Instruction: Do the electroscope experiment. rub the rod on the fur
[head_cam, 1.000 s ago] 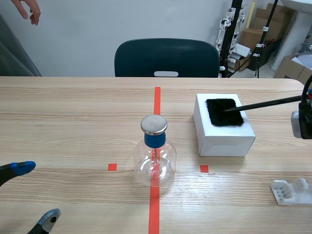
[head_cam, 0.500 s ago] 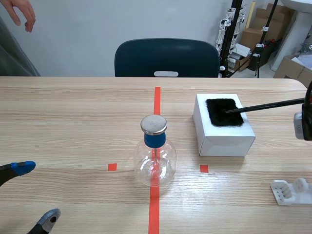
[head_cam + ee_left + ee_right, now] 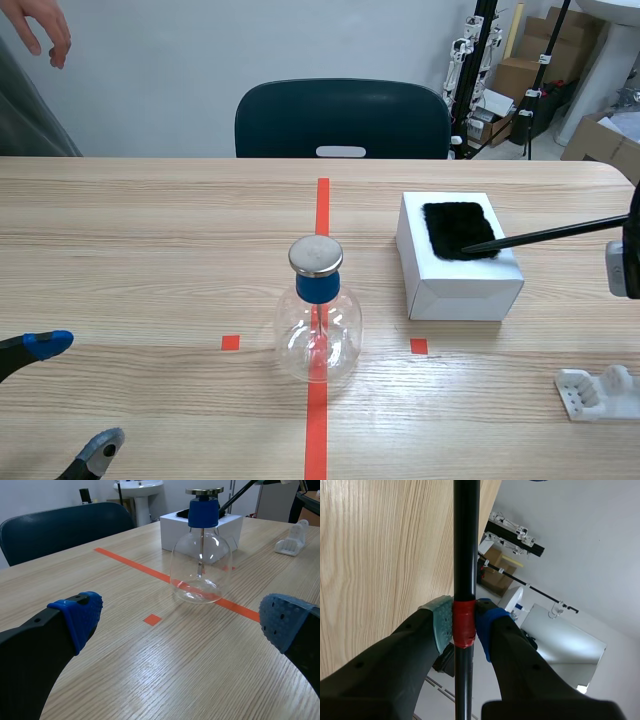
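Three views.

Scene: thin black rod (image 3: 545, 235) slants in from right, tip resting on black fur patch (image 3: 455, 225) atop white box (image 3: 460, 285), right of centre on wooden bench (image 3: 150, 250). Mid-bench: round glass flask electroscope with blue collar and metal cap (image 3: 318, 320), well apart from rod.

Left wrist: left end effector (image 3: 181, 619) wide open, empty, flask ahead.

Right wrist: right end effector (image 3: 465, 622) clamped on rod at red tape band.

Step judged: rubbing in hand. Next move needs strokes across fur, tip pressed down, box not shoved.
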Controlling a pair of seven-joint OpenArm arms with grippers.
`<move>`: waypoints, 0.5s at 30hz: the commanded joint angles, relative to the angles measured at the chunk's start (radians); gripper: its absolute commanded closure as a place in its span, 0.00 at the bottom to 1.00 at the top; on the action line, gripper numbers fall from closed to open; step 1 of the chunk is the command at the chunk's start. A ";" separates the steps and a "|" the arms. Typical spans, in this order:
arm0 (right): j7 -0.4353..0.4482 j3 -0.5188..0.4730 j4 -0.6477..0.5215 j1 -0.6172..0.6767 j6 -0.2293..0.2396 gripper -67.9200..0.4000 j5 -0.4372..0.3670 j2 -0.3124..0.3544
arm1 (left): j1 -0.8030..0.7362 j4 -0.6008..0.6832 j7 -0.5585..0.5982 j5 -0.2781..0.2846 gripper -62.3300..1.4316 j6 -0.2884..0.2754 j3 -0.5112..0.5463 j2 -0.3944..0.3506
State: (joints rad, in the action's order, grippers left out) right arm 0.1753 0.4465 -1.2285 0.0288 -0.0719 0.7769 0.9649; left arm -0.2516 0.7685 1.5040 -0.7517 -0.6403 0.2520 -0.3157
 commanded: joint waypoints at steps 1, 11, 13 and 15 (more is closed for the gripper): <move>0.037 -0.007 -0.010 -0.010 -0.015 0.99 0.021 0.022 | 0.003 0.012 0.050 0.011 0.00 -0.001 0.006 -0.001; -0.154 -0.007 -0.018 -0.010 -0.016 0.99 -0.039 0.021 | 0.003 0.012 0.050 0.011 0.00 -0.001 0.006 -0.001; -0.129 -0.007 -0.018 -0.010 -0.016 0.99 -0.037 0.020 | 0.003 0.012 0.050 0.011 0.00 -0.001 0.006 -0.001; -0.060 -0.007 -0.024 -0.013 -0.017 0.99 -0.035 0.010 | 0.003 0.012 0.050 0.011 0.00 -0.001 0.006 -0.001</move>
State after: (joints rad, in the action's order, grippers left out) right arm 0.0879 0.4473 -1.2415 0.0315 -0.0818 0.7387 0.9646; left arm -0.2520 0.7685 1.5040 -0.7517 -0.6403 0.2520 -0.3157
